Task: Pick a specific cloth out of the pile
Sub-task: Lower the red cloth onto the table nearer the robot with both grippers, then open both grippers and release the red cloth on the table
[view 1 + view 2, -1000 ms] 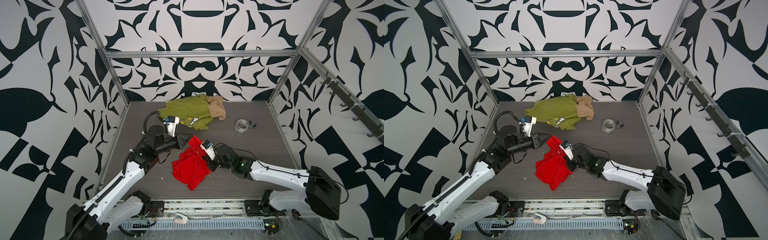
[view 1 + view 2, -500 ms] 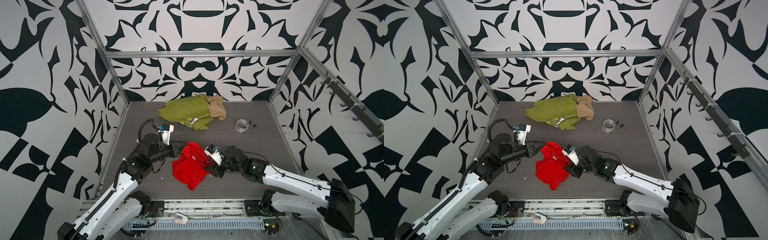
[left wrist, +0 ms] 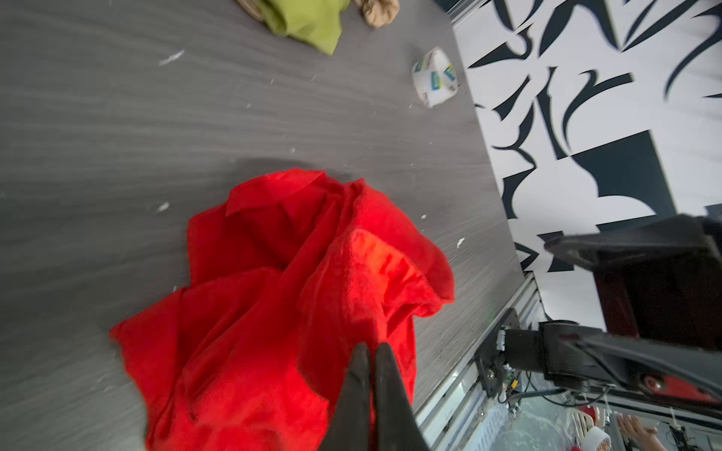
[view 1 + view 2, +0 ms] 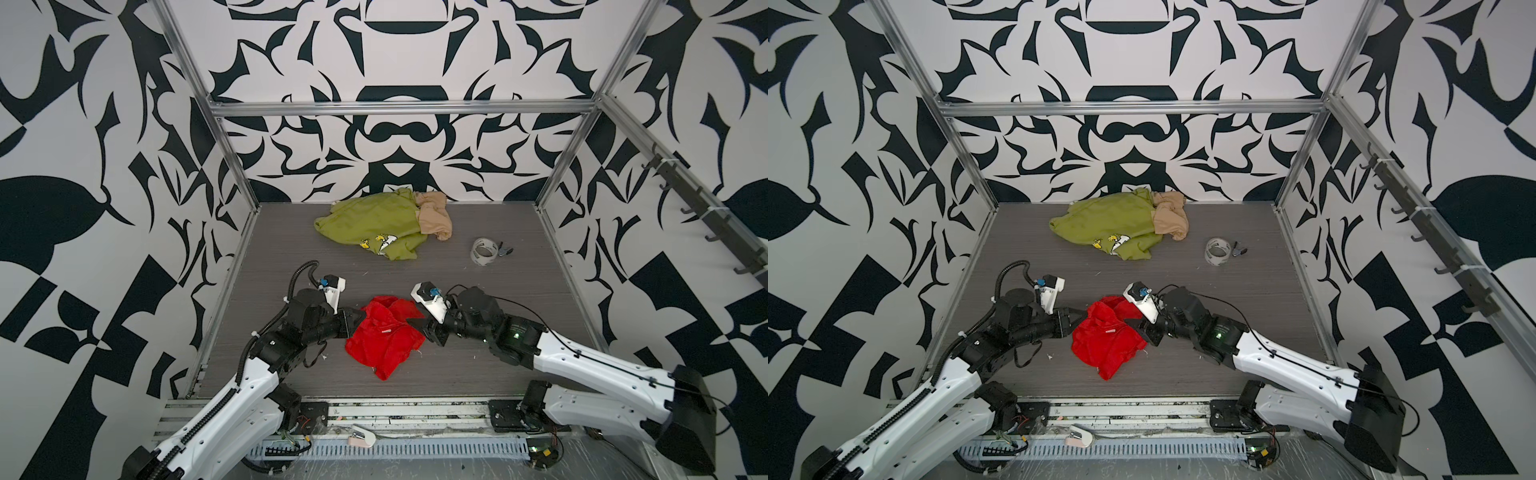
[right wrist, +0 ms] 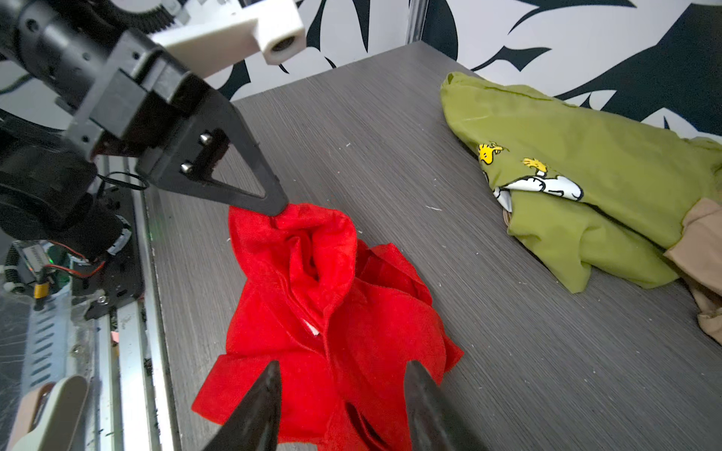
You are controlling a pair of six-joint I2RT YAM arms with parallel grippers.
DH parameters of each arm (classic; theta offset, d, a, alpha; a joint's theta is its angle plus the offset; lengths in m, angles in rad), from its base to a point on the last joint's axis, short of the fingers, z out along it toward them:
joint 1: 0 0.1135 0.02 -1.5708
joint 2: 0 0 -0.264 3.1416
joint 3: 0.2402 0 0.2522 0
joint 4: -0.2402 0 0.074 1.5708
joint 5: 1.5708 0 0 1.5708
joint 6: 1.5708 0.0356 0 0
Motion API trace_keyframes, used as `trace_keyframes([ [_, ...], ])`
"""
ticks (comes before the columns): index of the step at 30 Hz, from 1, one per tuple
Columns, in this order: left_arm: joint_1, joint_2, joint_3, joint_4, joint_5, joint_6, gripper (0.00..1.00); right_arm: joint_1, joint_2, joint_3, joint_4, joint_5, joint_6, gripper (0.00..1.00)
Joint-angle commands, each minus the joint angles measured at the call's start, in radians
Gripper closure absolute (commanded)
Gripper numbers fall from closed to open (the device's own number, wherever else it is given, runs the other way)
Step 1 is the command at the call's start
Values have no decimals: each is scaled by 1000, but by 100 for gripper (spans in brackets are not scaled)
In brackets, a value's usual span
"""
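Observation:
The red cloth (image 4: 384,340) (image 4: 1106,336) lies crumpled on the grey table near the front, apart from the pile (image 4: 374,228) of olive-green shirt and beige cloth (image 4: 434,218) at the back. My left gripper (image 4: 362,319) (image 3: 371,351) is shut, its tip pinching the cloth's left upper edge; in the right wrist view the fabric (image 5: 351,312) rises to that tip (image 5: 279,207). My right gripper (image 4: 417,328) (image 5: 344,365) stands open just above the cloth's right edge, with nothing between its fingers.
A roll of tape (image 4: 484,251) (image 3: 433,82) with a small dark object (image 4: 505,249) beside it sits at the back right. Metal frame posts and patterned walls close in three sides. The front rail (image 4: 374,411) runs in front of the cloth.
The right gripper has opened and let go of the red cloth, rising a little. The left gripper moved left and lower, and the cloth sank onto the table.

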Motion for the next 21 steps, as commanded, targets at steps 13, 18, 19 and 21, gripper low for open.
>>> trace_keyframes([
  [13,2,-179,-138,-154,-92,-7,98,0,351,147,207,20,-93,48],
  [18,0,-211,-152,-172,-141,-14,99,-1,380,167,245,12,-74,48],
  [19,-1,-210,-150,-178,-152,-17,99,-2,386,169,252,21,-75,48],
  [21,0,-205,-147,-183,-174,-24,100,0,410,191,247,52,-82,48],
])
